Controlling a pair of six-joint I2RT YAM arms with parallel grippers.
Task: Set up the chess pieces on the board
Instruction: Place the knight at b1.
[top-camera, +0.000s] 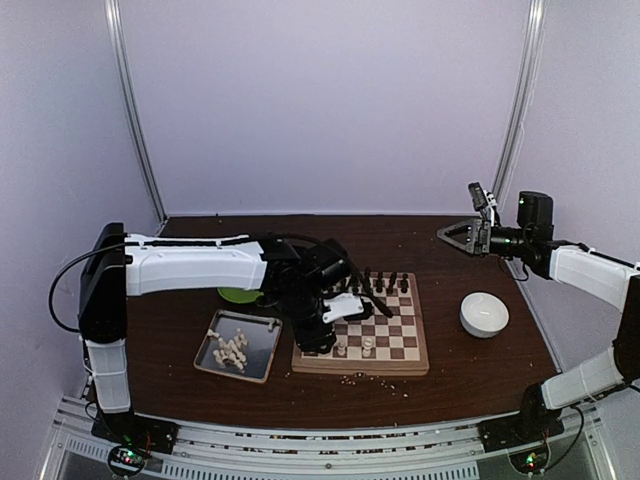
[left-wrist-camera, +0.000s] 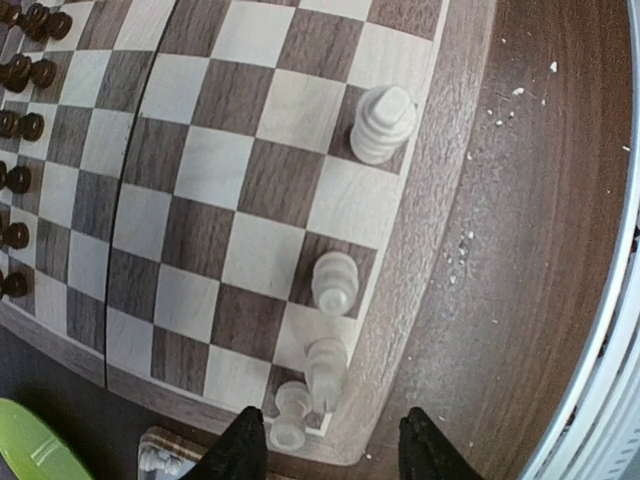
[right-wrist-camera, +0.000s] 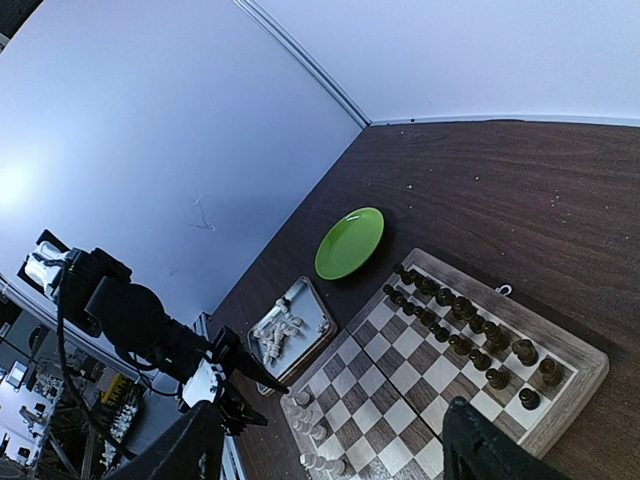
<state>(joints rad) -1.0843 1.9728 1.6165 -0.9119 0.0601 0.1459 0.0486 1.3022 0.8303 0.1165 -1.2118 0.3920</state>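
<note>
The board (top-camera: 362, 368) lies at mid-table with dark chess pieces (top-camera: 385, 283) along its far rows and a few white ones (top-camera: 342, 348) on the near row. My left gripper (top-camera: 318, 345) hangs over the board's near-left corner. In the left wrist view its jaws (left-wrist-camera: 332, 412) stand open above the corner of the board (left-wrist-camera: 420, 300). A small white piece (left-wrist-camera: 290, 413) and a taller one (left-wrist-camera: 326, 372) stand between the fingers, touching neither. Two more white pieces (left-wrist-camera: 335, 282) (left-wrist-camera: 382, 123) stand further along the edge row. My right gripper (top-camera: 465, 235) is raised at the far right, open and empty (right-wrist-camera: 330, 405).
A silver tray (top-camera: 262, 362) holding several white pieces sits left of the board. A green plate (right-wrist-camera: 350, 243) lies behind it, partly hidden by the left arm in the top view. A white bowl (top-camera: 484, 313) stands right of the board. Pale crumbs (left-wrist-camera: 465, 245) dot the table.
</note>
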